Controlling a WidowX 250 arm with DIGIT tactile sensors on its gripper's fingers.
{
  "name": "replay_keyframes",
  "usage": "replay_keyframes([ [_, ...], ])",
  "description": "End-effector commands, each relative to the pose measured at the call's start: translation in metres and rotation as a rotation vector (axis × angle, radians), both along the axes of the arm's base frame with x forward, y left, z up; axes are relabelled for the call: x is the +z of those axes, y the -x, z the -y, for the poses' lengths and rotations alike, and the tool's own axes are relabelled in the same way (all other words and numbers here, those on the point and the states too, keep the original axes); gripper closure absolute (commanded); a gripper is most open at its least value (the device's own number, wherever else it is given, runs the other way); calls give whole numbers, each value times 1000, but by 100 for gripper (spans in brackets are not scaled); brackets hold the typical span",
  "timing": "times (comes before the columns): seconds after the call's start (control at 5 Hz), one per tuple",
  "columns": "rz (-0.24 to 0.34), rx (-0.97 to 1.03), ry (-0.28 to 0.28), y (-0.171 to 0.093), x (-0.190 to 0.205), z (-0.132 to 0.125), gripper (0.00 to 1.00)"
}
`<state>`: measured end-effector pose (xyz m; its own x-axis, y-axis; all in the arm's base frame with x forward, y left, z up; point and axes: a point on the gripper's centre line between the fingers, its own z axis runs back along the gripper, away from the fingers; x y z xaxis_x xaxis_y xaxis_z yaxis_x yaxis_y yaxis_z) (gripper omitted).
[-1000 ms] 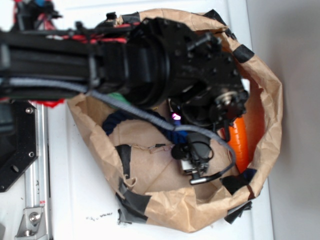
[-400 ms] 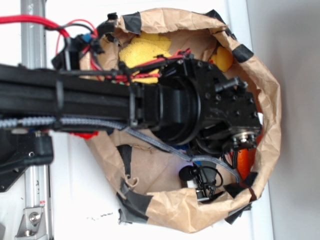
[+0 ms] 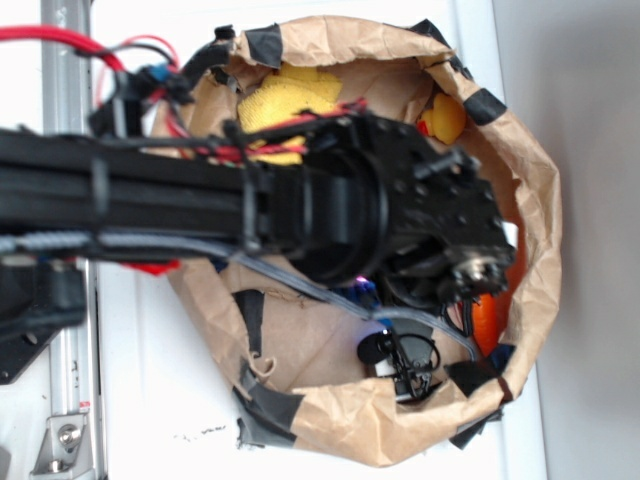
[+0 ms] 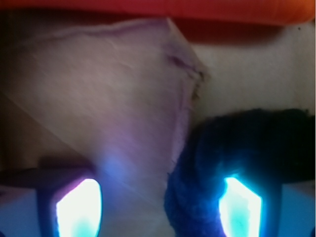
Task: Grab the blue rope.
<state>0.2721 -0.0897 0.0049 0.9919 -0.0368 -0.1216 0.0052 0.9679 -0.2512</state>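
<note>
White tabletop (image 3: 150, 400) at frame left; crumpled brown paper bag (image 3: 380, 430) centre. Black robot arm (image 3: 150, 190) reaches from left into bag. Gripper (image 4: 158, 207) spread wide; dark navy twisted rope (image 4: 222, 153) against right finger (image 4: 239, 207), lower right of wrist view.

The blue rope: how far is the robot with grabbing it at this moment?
Done: the gripper is down inside the paper bag, close to the brown floor. Not yet in hand: in the wrist view the jaws stand open, with the blue rope against the right jaw and partly between them. The orange toy lies beyond. Left: close the jaws on the rope and lift it; no grip shows yet.
</note>
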Motion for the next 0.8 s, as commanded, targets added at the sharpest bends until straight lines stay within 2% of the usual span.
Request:
replay_keyframes([
  [0.0,94,-99,84,11,9,22,100],
  [0.4,136,-110,87,4,24,26,100],
  [0.6,159,-111,54,3,34,21,100],
])
